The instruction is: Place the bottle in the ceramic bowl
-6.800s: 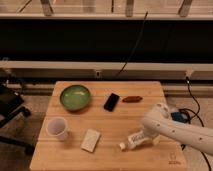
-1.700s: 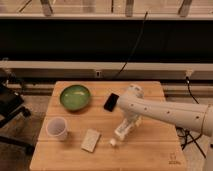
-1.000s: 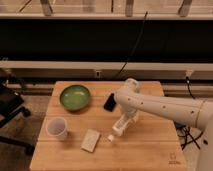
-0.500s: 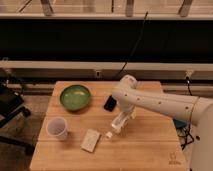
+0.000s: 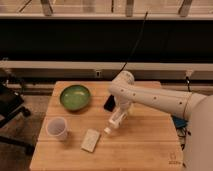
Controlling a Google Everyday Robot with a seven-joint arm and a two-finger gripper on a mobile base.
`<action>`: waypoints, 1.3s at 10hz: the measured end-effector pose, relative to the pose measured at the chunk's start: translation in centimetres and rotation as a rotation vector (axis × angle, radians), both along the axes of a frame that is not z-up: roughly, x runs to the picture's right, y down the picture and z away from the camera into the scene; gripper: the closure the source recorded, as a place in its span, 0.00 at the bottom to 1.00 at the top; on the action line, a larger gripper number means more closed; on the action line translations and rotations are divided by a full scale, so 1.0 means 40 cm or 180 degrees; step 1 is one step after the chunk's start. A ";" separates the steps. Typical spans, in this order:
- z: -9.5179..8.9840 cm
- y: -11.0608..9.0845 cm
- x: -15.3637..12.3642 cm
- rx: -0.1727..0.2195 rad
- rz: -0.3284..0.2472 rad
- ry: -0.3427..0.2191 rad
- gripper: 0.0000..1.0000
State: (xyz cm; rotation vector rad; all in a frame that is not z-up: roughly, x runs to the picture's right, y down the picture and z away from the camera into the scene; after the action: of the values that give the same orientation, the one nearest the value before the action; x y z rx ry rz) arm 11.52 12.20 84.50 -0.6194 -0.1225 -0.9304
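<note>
The green ceramic bowl [image 5: 75,96] sits on the wooden table [image 5: 145,145] at the back left. My gripper [image 5: 118,118] hangs from the white arm over the middle of the table, to the right of the bowl. It is shut on the small white bottle [image 5: 110,126], which tilts with its cap pointing down and left, low over the table. The bottle is apart from the bowl, about a bowl's width away.
A translucent plastic cup [image 5: 57,128] stands at the front left. A flat white box [image 5: 90,140] lies in front of the bottle. A black phone [image 5: 108,103] lies partly behind the arm. A dark chair [image 5: 10,107] stands left of the table.
The arm has swung left across the table with the bottle in the gripper, from the right side to the middle, closer to the bowl. The other things have not moved.
</note>
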 end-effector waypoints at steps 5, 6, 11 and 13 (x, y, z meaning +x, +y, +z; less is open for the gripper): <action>0.010 -0.044 -0.024 0.0028 -0.0047 0.0003 0.98; 0.011 -0.053 -0.034 0.0032 -0.0067 0.0003 0.98; 0.015 -0.098 -0.091 0.0085 -0.0134 0.0013 0.98; 0.017 -0.121 -0.116 0.0106 -0.0180 0.0007 0.98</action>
State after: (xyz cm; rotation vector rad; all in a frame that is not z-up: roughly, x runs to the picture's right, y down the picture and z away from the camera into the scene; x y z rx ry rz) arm 6.89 7.37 85.20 -0.5956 -0.0879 -0.9847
